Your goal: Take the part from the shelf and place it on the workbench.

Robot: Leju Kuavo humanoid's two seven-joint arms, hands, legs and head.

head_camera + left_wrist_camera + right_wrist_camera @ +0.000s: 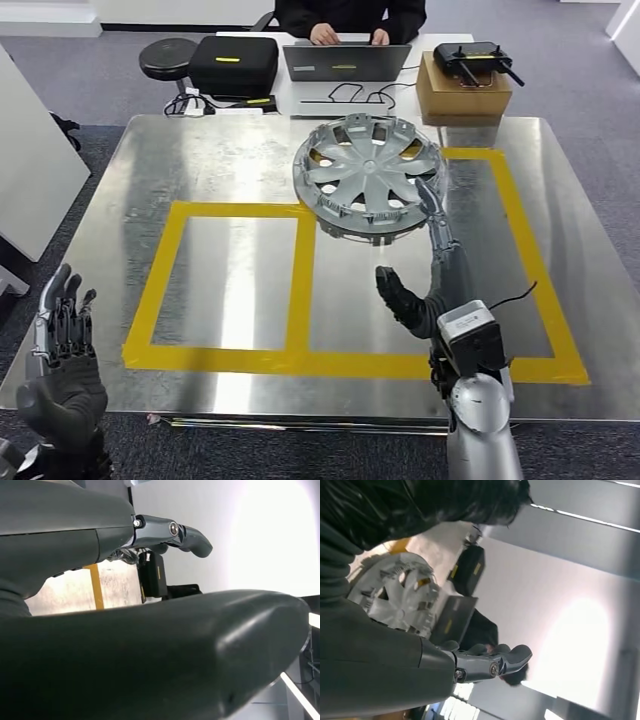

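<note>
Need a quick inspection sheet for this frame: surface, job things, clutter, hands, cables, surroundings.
Surface: shiny metal workbench marked with yellow tape forming two rectangles.
Job's things: silver wheel cover lies on the bench across the far edge of the right rectangle.
Clutter: nothing seen on the bench besides the cover.
Hands: right hand over the bench, fingers spread, fingertips at the cover's near rim, contact unclear; left hand off the bench's near left corner, holding nothing.
Cables: black wire at the right wrist; black cables on the far table.
Surroundings: a person at a laptop, black case, stool, cardboard box.
</note>
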